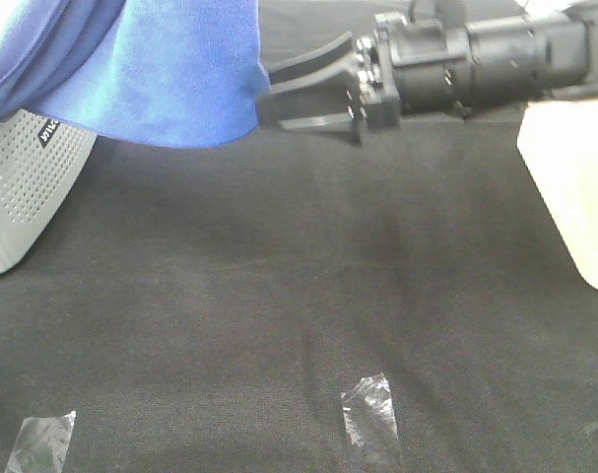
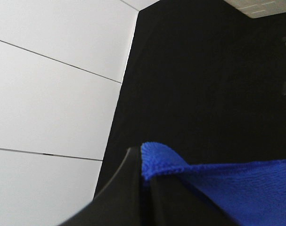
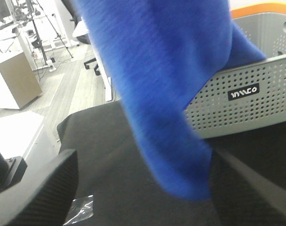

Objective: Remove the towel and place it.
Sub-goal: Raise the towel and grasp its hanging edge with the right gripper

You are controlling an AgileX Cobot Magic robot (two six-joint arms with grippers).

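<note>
The royal-blue towel [image 1: 170, 69] hangs lifted at the top left, draped past the grey perforated basket [image 1: 23, 187]. My right gripper [image 1: 267, 91] reaches in from the right at the towel's right edge. Its jaws are open. In the right wrist view the towel [image 3: 157, 84] hangs between the open fingers [image 3: 39, 188], with the basket [image 3: 246, 103] behind it. My left gripper [image 2: 142, 157] is shut on a hemmed corner of the towel [image 2: 237, 188]. The left gripper is out of the exterior high view.
A black cloth [image 1: 299, 296] covers the table. A cream-coloured object [image 1: 574, 187] lies at the right edge. Two pieces of clear tape [image 1: 369, 419] [image 1: 42, 443] are stuck near the front. White wall panels [image 2: 53, 94] show beside the left gripper.
</note>
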